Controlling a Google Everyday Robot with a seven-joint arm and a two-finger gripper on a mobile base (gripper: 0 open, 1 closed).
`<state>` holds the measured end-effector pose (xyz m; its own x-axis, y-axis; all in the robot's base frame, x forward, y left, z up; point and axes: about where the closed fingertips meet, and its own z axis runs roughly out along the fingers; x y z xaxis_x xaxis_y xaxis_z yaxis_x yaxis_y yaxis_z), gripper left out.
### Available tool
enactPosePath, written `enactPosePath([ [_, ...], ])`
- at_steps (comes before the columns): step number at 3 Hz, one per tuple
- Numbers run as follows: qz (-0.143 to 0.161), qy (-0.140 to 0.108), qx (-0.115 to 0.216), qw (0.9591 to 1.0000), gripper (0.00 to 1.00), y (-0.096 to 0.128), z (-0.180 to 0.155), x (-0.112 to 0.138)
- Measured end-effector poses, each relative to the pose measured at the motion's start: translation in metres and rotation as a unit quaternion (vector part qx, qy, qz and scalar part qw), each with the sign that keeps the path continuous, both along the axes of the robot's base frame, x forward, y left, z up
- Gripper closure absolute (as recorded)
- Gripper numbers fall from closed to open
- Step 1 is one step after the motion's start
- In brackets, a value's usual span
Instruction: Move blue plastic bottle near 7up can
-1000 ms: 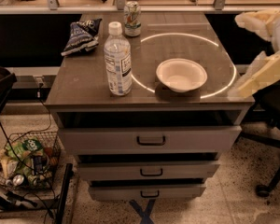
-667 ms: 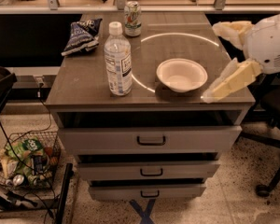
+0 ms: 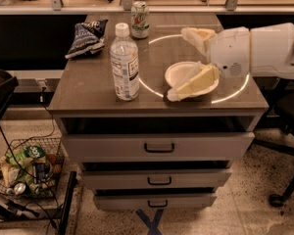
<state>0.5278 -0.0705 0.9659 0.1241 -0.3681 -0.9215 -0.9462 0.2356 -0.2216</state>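
Note:
The blue plastic bottle (image 3: 125, 63), clear with a white cap and printed label, stands upright on the left half of the cabinet top (image 3: 88, 92). The 7up can (image 3: 140, 19) stands upright at the back edge, behind the bottle and a little to its right. My gripper (image 3: 181, 65) comes in from the right on a white arm (image 3: 264, 50). Its two cream fingers are spread wide, one finger (image 3: 195, 82) low over the white bowl (image 3: 179, 72), the other near the back. It holds nothing and is right of the bottle, apart from it.
A dark blue snack bag (image 3: 86, 35) lies at the back left corner. A bright ring of light marks the cabinet top around the bowl. Three drawers sit below. A wire basket (image 3: 29, 168) of items stands on the floor at left. A chair base is at right.
My arm and gripper have moved left from the right edge of view to above the bowl, closer to the bottle. The bottle, can, bag and bowl have not moved.

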Motion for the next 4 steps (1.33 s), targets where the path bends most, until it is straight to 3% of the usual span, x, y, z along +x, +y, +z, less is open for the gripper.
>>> enactPosePath([
  [1, 0.023, -0.010, 0.029, 0.9993, 0.00, 0.028, -0.004, 0.014],
  [3, 0.032, 0.020, 0.065, 0.9972, 0.00, 0.065, -0.024, 0.041],
  [4, 0.039, 0.039, 0.096, 0.9938, 0.00, 0.083, -0.029, 0.047],
])
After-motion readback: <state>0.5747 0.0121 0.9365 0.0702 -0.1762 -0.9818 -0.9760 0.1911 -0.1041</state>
